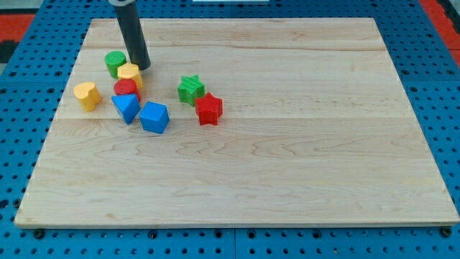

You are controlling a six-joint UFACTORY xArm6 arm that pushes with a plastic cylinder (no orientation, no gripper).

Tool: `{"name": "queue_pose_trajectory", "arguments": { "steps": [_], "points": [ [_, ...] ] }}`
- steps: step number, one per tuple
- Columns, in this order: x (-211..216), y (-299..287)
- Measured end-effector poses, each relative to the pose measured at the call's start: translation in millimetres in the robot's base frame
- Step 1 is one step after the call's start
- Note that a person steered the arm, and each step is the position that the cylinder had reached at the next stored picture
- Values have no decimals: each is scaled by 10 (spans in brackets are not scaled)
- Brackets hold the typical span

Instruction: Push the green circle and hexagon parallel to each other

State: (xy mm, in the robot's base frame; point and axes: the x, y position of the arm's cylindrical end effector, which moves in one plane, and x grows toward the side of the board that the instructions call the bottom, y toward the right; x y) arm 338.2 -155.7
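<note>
The green circle (114, 62) sits near the board's upper left. The yellow hexagon (130, 74) lies just below and right of it, touching it. My tip (143, 66) is right beside the yellow hexagon's upper right edge, to the right of the green circle. The dark rod rises from there to the view's top.
A red circle (125, 88) sits under the hexagon. A blue triangle (126, 108) and a blue block (154, 117) lie below it. A yellow heart (87, 95) is at the left. A green star (190, 88) and a red star (208, 108) sit to the right on the wooden board (287, 144).
</note>
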Motion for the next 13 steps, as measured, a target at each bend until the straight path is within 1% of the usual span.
{"name": "queue_pose_trajectory", "arguments": {
  "steps": [1, 2, 3, 4, 5, 6, 7, 8, 9, 10, 11, 12, 13],
  "points": [
    [-387, 188],
    [-761, -146],
    [-469, -497],
    [-371, -476],
    [-362, -881],
    [-205, -1080],
    [-86, -435],
    [-74, 279],
    [148, 657],
    [249, 37],
    [280, -371],
    [85, -68],
    [-314, -531]
  ]
}}
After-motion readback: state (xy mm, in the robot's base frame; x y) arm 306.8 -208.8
